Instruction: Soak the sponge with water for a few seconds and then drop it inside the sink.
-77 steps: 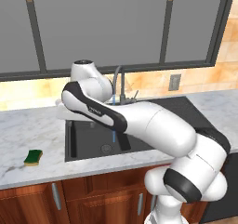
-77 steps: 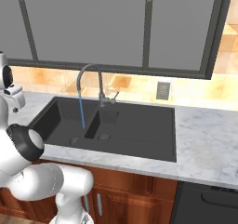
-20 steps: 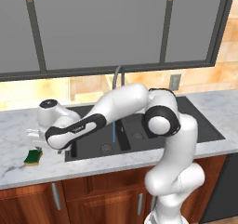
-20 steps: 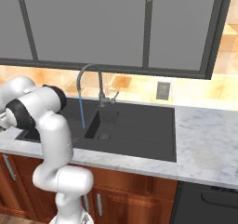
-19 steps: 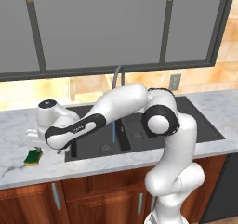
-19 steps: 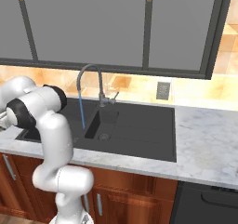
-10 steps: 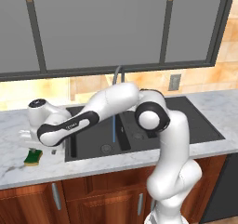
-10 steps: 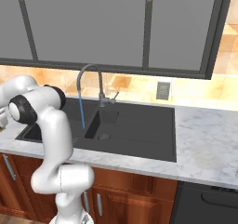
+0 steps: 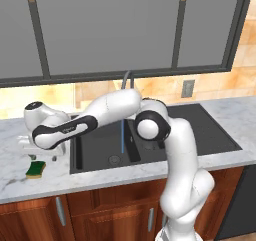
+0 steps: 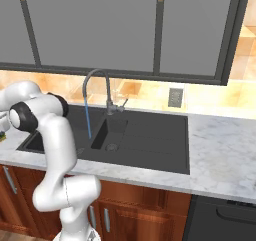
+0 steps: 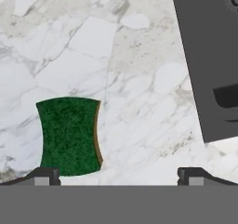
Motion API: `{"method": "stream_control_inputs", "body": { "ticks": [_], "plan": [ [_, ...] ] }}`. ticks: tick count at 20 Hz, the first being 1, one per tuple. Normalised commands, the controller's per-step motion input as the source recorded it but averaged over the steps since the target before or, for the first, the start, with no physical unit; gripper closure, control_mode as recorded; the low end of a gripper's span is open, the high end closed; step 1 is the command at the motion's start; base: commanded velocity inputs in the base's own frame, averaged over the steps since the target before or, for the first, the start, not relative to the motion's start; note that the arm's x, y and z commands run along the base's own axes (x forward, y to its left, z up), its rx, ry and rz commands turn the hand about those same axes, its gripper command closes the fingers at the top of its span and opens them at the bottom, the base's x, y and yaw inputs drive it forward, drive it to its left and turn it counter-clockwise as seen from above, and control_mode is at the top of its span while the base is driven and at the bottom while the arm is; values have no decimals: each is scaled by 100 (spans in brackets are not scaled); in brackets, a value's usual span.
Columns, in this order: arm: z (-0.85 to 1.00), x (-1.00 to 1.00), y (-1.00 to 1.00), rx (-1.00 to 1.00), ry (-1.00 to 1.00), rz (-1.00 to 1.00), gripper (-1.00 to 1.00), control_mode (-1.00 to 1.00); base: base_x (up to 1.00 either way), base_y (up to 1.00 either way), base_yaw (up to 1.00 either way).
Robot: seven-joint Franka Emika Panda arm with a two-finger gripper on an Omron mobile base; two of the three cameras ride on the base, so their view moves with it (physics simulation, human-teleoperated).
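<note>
Arm stretched far left, hand (image 11: 119, 174) open, pointing down.

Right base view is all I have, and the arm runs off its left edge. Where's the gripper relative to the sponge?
Observer: In the left base view the gripper hangs just above the sponge, which lies on the marble counter left of the sink.
Operator: Jaws open? Lined up?
Observer: Open wide and touching nothing. In the hand view the sponge sits green side up, off centre and just ahead of one fingertip, not midway between the two.
Operator: So not gripped yet?
Observer: Right. The sponge rests flat on the counter, apart from both fingertips.
</note>
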Motion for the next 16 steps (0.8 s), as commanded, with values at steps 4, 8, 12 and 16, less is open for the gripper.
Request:
{"method": "stream_control_inputs", "body": {
  "ticks": [4,8,12,16],
  "plan": [
    [-20,13,14,0,0,0,-100,-100,0,0,0],
    [-22,8,14,0,0,0,-100,-100,0,0,0],
    [-19,8,15,0,1,0,-100,-100,0,0,0],
    [-11,14,13,0,0,0,-100,-100,0,0,0]
  ]
}}
